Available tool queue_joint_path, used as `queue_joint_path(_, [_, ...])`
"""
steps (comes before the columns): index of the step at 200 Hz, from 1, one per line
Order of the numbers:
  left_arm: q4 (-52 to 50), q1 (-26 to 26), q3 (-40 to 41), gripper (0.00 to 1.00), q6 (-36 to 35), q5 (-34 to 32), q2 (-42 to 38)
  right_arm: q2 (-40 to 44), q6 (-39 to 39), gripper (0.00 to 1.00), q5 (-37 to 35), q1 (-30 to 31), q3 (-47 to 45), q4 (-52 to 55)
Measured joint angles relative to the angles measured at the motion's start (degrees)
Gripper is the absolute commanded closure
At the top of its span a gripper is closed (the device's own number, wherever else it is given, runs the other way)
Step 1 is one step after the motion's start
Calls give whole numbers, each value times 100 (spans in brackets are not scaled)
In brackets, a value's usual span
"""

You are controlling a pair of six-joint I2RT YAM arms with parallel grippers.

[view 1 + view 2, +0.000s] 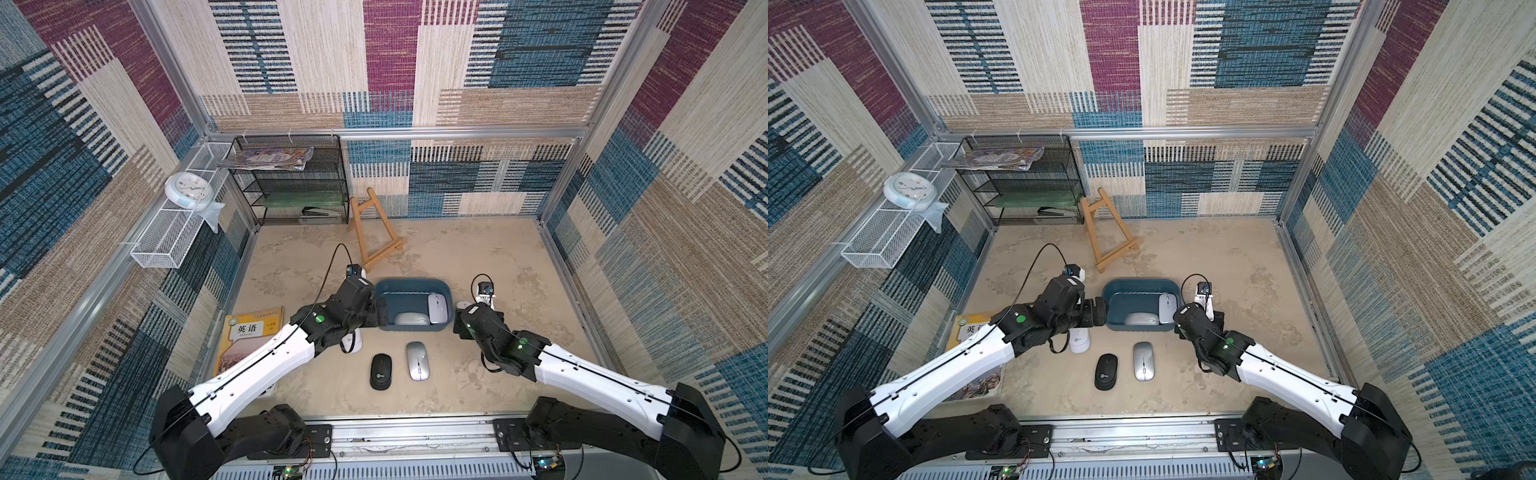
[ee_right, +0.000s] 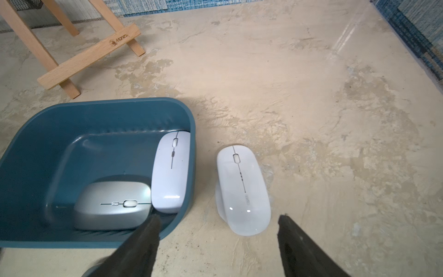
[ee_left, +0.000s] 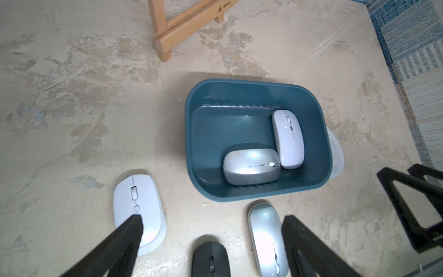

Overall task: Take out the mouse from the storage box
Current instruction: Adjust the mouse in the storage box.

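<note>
The dark blue-teal storage box (image 1: 411, 284) stands mid-table. Inside it a silver mouse (image 3: 251, 166) lies crosswise by the near wall, and a white mouse (image 3: 288, 139) lies lengthwise along the right wall. My left gripper (image 3: 213, 219) hovers open at the box's left near corner, with nothing between its fingers. My right gripper (image 2: 219, 220) is open and empty at the box's right near corner. Just beyond its fingertips, another white mouse (image 2: 243, 189) lies on the table beside the box.
Three more mice lie on the table near the box: white (image 3: 139, 211), black (image 1: 380, 371) and silver (image 1: 417, 360). A wooden easel (image 1: 374, 230) stands behind the box, a black mesh rack (image 1: 291, 183) at back left, and a textbook (image 1: 249, 336) under the left arm.
</note>
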State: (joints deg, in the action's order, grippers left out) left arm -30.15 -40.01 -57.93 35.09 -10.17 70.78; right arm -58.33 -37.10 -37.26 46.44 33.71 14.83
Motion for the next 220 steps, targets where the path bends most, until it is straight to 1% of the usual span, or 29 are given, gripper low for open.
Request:
queue_joint_path(34, [-44, -48, -743, 4, -57, 162, 942, 603, -83, 15, -131, -254, -492, -37])
queue_joint_path(87, [-149, -439, -2234, 4, 52, 514, 2745, 1292, -146, 12, -179, -407, -1244, -372])
queue_joint_path(98, [-214, -514, -2581, 4, 57, 614, 3145, 1386, -111, 12, -162, -417, -1311, -481])
queue_joint_path(118, [-437, -616, -3239, 9, 55, 752, 3869, 1537, -37, 11, -105, -424, -1421, -660])
queue_joint_path(132, [-664, -640, -3759, 10, 22, 824, 4365, 1589, 9, 11, -92, -428, -1438, -713])
queue_joint_path(154, [-872, -632, -4177, 10, 7, 892, 4835, 1644, 46, 11, -46, -435, -1467, -787])
queue_joint_path(220, [-1106, -678, -4669, 15, 83, 901, 5556, 1950, 85, 10, 2, -439, -1598, -894])
